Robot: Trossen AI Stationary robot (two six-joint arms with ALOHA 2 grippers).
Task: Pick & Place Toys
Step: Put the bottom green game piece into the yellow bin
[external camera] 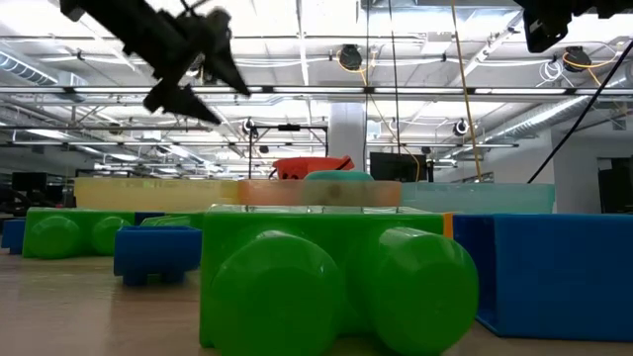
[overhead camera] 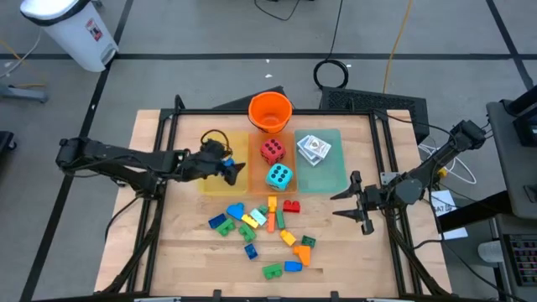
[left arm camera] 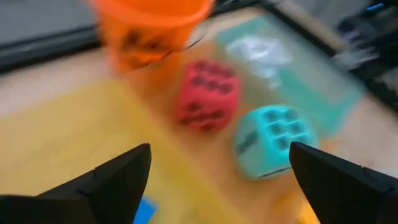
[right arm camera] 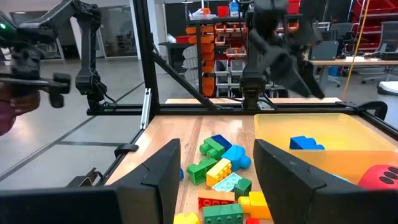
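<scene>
Already a blue brick (right arm camera: 307, 142) lay in the yellow tray (overhead camera: 215, 178), near its edge toward the orange tray; the red die (overhead camera: 271, 151) and teal die (overhead camera: 279, 176) sat on the orange tray (overhead camera: 257, 174), and white card packs (overhead camera: 314, 148) on the green tray (overhead camera: 331, 172). Most of the bricks (overhead camera: 262, 232) were scattered on the table (overhead camera: 180, 252) in front of the trays. The left gripper (overhead camera: 231, 170) hovered above the yellow tray's inner edge with its fingers spread and nothing between them. The right gripper (overhead camera: 357, 204) waited off to the right, fingers apart and empty. Risks seemed modest: the left arm, turning back toward the pile, could clip the teal die close beside it, and a low sweep might nudge the tray or scatter the crowded bricks, spoiling a clean grasp.
</scene>
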